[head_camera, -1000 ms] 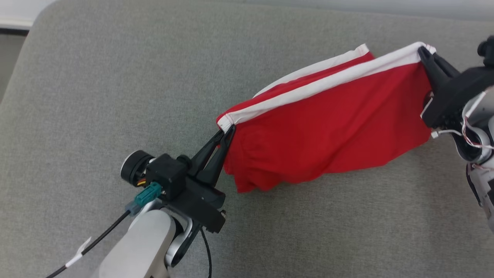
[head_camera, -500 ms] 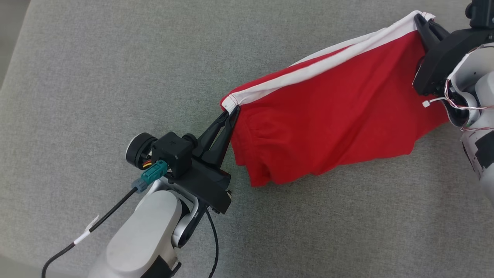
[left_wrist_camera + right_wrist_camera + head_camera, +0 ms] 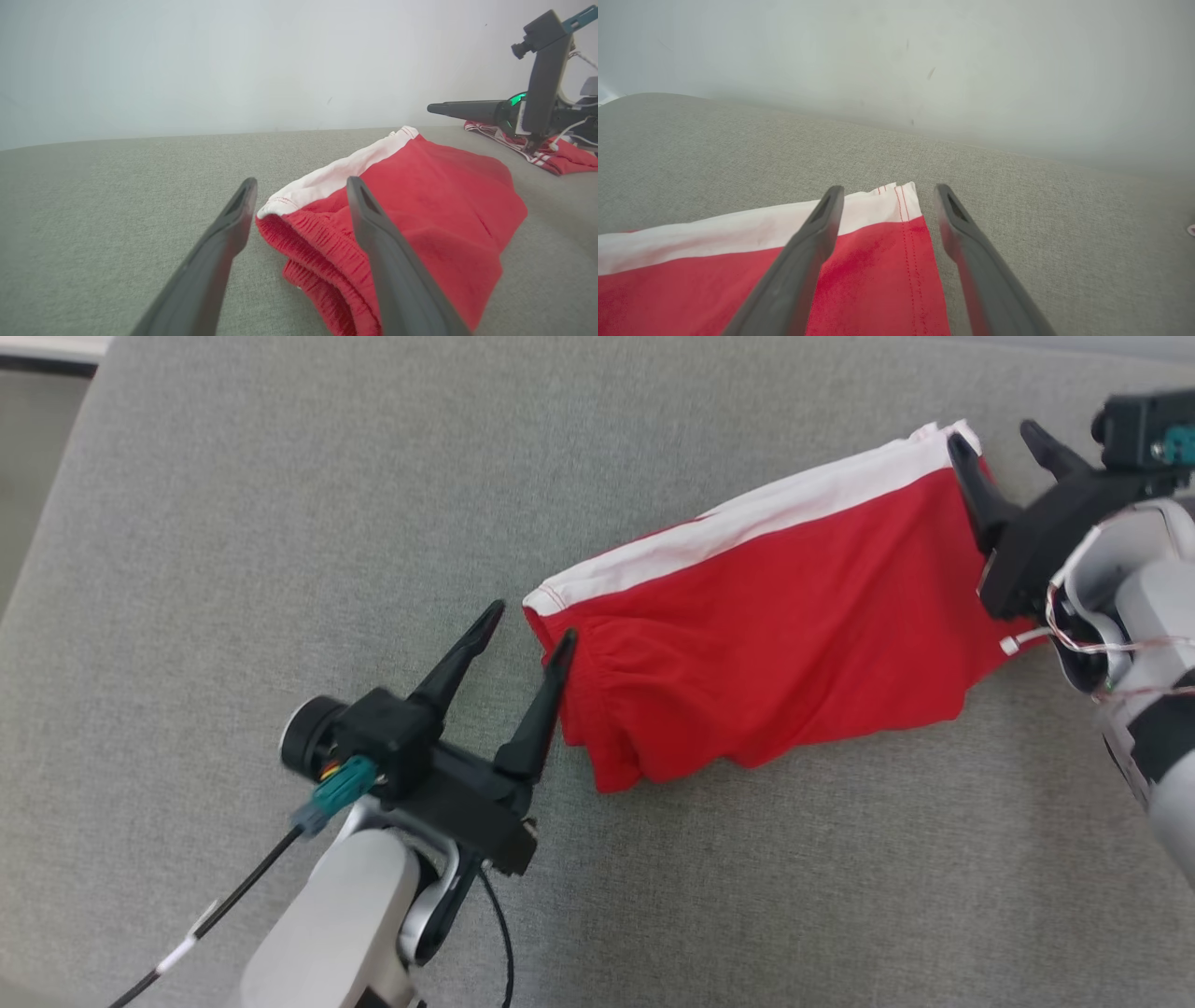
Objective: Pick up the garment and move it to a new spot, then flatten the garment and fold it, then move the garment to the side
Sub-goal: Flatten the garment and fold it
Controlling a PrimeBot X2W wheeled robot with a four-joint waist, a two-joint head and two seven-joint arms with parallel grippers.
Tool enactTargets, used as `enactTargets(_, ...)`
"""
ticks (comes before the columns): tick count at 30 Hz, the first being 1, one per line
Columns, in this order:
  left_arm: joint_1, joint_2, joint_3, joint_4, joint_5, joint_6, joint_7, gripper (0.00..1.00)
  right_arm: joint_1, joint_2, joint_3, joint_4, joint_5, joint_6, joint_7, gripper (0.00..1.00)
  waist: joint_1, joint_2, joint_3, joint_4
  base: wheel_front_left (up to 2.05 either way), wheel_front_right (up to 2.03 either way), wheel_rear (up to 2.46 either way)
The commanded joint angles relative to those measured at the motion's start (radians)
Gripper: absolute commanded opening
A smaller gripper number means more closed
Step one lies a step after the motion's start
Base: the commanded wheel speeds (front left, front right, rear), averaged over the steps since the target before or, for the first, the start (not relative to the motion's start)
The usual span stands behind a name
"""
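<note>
Red shorts (image 3: 775, 644) lie on the grey surface (image 3: 280, 523). The left end effector (image 3: 531, 622) stands wide at their left corner. The right end effector (image 3: 994, 432) stands wide at their far right corner.

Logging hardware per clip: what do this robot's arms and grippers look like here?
The left gripper and right gripper each have two long, tapered black fingers on a black block. The left forearm and right forearm are pale silvery shells. The left wrist carries a teal connector with a black cable bearing a white tag; thin red-and-white wires loop around the right wrist.
</note>
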Motion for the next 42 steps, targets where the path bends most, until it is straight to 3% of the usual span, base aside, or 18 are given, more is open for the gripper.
enactTargets(1, 0.025, 0.001, 0.02, -0.014, 0.004, 0.002, -0.003, 1.0, 0.023, -0.013, 0.009, -0.005, 0.012, -0.003, -0.01, 1.0, 0.0, -0.0001, -0.03, -0.01, 0.0, 0.0, 0.0)
enactTargets(7, 0.14, -0.024, 0.169, -0.137, 0.066, 0.003, -0.003, 1.0, 0.101, -0.059, 0.043, -0.004, 0.077, -0.003, -0.011, 1.0, 0.0, -0.0001, -0.073, -0.019, 0.0, 0.0, 0.0)
enactTargets(15, 0.281, -0.071, 0.333, -0.225, 0.142, 0.003, -0.003, 1.0, 0.182, -0.065, 0.064, 0.016, 0.145, -0.003, -0.007, 1.0, 0.0, -0.0001, -0.099, -0.015, 0.0, 0.0, 0.0)
enactTargets(21, 0.349, -0.095, 0.408, -0.241, 0.188, 0.002, -0.003, 1.0, 0.212, -0.033, 0.066, 0.058, 0.182, -0.003, -0.003, 1.0, 0.0, -0.0001, -0.103, -0.01, 0.0, 0.0, 0.0)
enactTargets(29, 0.383, -0.111, 0.435, -0.247, 0.198, 0.002, -0.003, 1.0, 0.213, 0.009, 0.079, 0.121, 0.207, -0.003, 0.023, 1.0, 0.0, -0.0001, -0.099, 0.001, 0.0, 0.0, 0.0)
enactTargets(30, 0.384, -0.112, 0.436, -0.246, 0.199, 0.002, -0.003, 1.0, 0.215, 0.016, 0.084, 0.127, 0.211, -0.003, 0.032, 0.73, 0.0, -0.0001, -0.1, 0.002, 0.0, 0.0, 0.0)
enactTargets(31, 0.384, -0.112, 0.436, -0.244, 0.2, 0.002, -0.003, 1.0, 0.215, 0.019, 0.088, 0.132, 0.213, -0.003, 0.038, 0.29, 0.0, -0.0001, -0.101, 0.002, 0.0, 0.0, 0.0)
enactTargets(33, 0.383, -0.114, 0.436, -0.239, 0.203, 0.002, -0.003, 1.0, 0.218, 0.025, 0.094, 0.139, 0.22, -0.003, 0.046, 0.0, 0.0, -0.0001, -0.105, 0.002, 0.0, 0.0, 0.0)
enactTargets(42, 0.419, -0.116, 0.439, -0.228, 0.21, 0.002, -0.003, 1.0, 0.281, 0.009, 0.094, 0.082, 0.287, -0.003, -0.025, 0.0, 0.0, -0.0001, -0.177, -0.036, 0.0, 0.0, 0.0)
